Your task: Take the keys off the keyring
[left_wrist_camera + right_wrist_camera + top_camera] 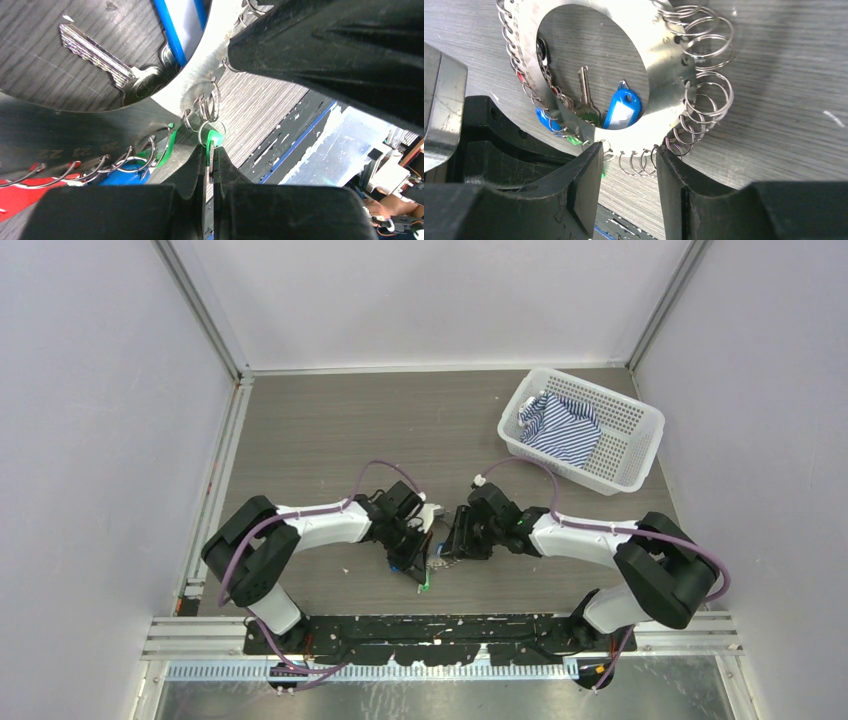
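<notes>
One keyring (664, 65), one basket (640, 455), one striped cloth (562, 428), two end effectors (212, 152) (629, 157)

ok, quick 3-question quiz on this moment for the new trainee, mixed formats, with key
1. Multiple choice: what colour is the tag pinched by the left gripper? A blue, B green, C red.
2. True or false: the right gripper is clamped shut, well clear of the keyring.
3. Fill in: the white basket at the far right of the table holds a ____ cloth.

Key
1. B: the green tag sits between its closed fingers.
2. False: its jaws stand apart, astride the keyring's rim and wire loops.
3. Striped (blue and white).
</notes>
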Available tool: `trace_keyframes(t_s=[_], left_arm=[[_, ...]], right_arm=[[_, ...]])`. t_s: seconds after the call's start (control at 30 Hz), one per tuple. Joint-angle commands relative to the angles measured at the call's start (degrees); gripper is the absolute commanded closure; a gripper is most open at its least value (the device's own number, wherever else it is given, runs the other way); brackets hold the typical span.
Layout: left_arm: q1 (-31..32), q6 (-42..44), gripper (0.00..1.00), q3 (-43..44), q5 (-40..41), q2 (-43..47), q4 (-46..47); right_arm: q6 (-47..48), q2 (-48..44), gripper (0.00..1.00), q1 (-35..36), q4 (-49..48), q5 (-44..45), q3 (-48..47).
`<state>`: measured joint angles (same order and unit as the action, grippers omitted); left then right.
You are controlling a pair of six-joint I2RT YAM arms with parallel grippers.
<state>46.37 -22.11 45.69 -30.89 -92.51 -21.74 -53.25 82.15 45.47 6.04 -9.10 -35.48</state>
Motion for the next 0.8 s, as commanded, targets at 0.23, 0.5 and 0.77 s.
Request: trace_keyframes(t_s=[0.23, 0.5, 0.77], left_arm=[[-0.3, 4.4, 1.0, 4.0, 5.2, 0.1, -8.7], [0.4, 4.4, 1.0, 5.7, 4.4, -0.2, -8.8], [3.5, 5.2, 1.0, 8.1, 2.8, 0.3, -9.5]], right_arm=[[4.4, -5.5, 0.52, -4.1, 5.7, 2.6, -2.1], [-2.8, -7.3, 0.58, -3.7, 0.2, -2.1, 1.6], [-7.3, -11.3, 0.58, 1.0, -3.6, 1.8, 5.2]])
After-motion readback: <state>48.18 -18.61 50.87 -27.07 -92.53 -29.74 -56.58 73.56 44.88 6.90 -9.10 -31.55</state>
